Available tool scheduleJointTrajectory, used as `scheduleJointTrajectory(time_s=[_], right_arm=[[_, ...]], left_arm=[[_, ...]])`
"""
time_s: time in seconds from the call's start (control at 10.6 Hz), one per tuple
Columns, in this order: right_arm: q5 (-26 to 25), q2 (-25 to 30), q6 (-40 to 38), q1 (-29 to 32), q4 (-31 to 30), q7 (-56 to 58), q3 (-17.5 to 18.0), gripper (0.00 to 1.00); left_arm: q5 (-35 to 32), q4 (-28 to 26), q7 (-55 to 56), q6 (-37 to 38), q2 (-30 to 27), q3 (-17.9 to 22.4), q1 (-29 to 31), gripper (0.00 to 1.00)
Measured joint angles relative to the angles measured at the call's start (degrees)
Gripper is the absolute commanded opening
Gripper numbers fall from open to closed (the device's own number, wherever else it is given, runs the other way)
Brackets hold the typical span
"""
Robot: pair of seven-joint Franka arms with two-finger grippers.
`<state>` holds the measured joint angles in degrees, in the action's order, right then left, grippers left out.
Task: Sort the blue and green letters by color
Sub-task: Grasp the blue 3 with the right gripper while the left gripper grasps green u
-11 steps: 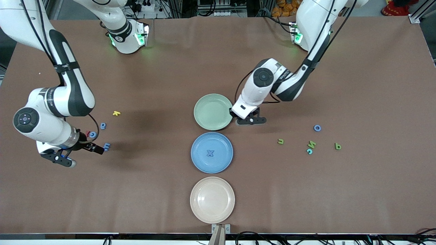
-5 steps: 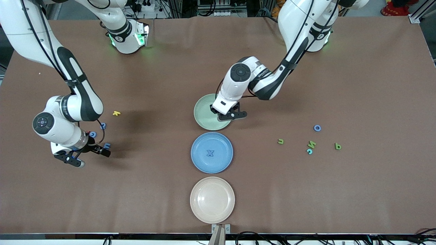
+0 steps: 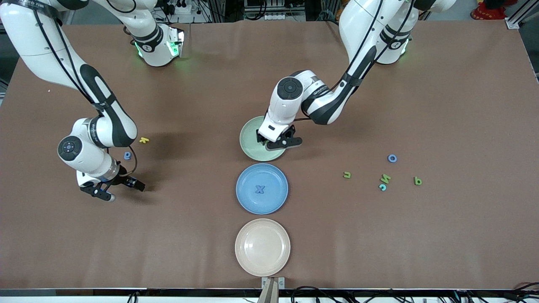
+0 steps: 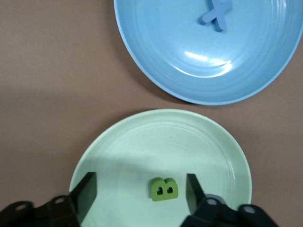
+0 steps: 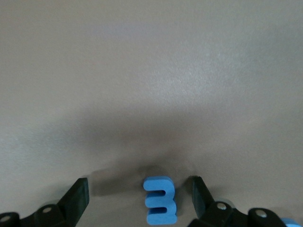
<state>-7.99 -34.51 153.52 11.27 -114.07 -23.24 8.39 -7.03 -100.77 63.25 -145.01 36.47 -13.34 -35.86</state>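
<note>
You are looking at the table (image 3: 421,252) carrying the green plate (image 3: 249,141) and blue plate (image 3: 273,202) as color bins. The left gripper (image 4: 139,195) is hanging wide over the green plate, the green letter (image 4: 164,188) lying free between its fingers. The right gripper (image 5: 139,194) is straddling, wide, a blue letter (image 5: 160,199) on the table, evidently for pickup.

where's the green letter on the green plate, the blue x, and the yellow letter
green letter (image 4: 164,188), left wrist view, middle of its face
blue x (image 3: 260,190), front view, where its strokes cross
yellow letter (image 3: 144,140), front view, its middle
</note>
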Motion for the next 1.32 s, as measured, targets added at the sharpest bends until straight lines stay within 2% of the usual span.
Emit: scheduleJointTrajectory(time_s=[0.09,0.19,0.28,0.56,0.85,1.03,1.32], right_arm=[[-0.78,-0.08,0.75,0.3,-0.66,0.0,-0.01,0.8],[-2.03,-0.05,1.16,0.87,-1.19,0.0,0.08,0.54],[-2.68,0.1,1.36,1.36,-1.51,0.0,0.34,0.34],[-3.63,0.99,1.5,1.64,-2.27,0.01,0.35,0.1],[-3.75,1.16,1.45,1.84,-2.56,0.01,0.3,0.0],[-3.76,1.19,1.37,1.88,-2.56,0.01,0.3,0.0],[-3.79,1.24,1.23,1.89,-2.53,0.01,0.3,0.0]], left_arm=[[-0.97,0.54,0.0,1.79,-0.42,0.25,0.12,1.0],[-1.46,1.16,0.0,4.05,-1.47,0.75,0.8,1.0],[-2.05,1.47,-2.38,7.1,-3.37,1.01,2.7,1.0],[-2.39,0.2,-19.25,13.38,-8.57,1.2,10.14,1.0],[-4.3,-3.4,-31.28,13.19,-9.91,1.37,16.65,1.0],[-7.65,-5.04,-33.13,10.89,-8.75,1.41,20.78,1.0],[-9.13,-7.77,-34.91,6.29,-7.69,1.41,23.64,1.0]])
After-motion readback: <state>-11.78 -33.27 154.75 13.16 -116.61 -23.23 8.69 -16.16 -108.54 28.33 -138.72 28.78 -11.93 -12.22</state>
